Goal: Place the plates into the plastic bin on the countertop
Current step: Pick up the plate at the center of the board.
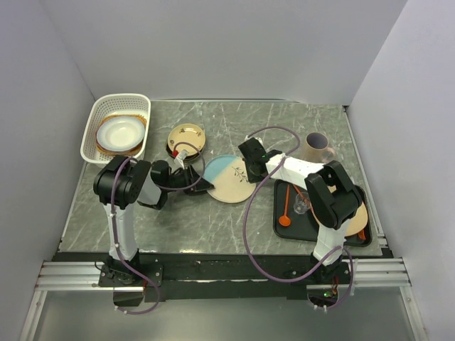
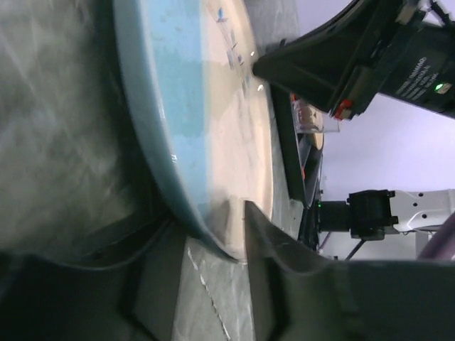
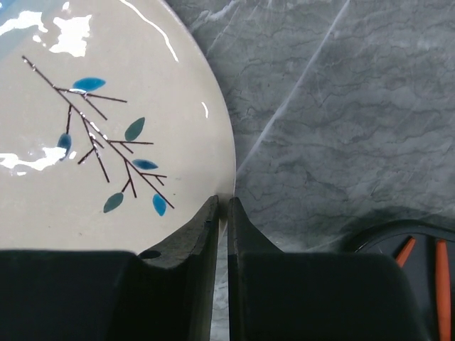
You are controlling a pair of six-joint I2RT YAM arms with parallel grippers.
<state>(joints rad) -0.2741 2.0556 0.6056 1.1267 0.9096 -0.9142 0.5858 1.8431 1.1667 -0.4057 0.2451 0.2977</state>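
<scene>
Pinching of the blue-and-cream plate (image 1: 231, 181) by the right jaws is judged to lift its opposite rim for the left jaws, spread astride it. The plastic bin (image 1: 91, 131) is sited well beyond these.

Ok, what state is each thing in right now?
Blue-and-cream plate: outside bin, held at rim.
Plastic bin: upright, holding stacked plates.
Tan plate: stacked on other dishes, outside bin.
Mug: upright.
Right jaws: shut on blue-and-cream plate's rim.
Left jaws: astride its opposite rim, grip unclear.
</scene>
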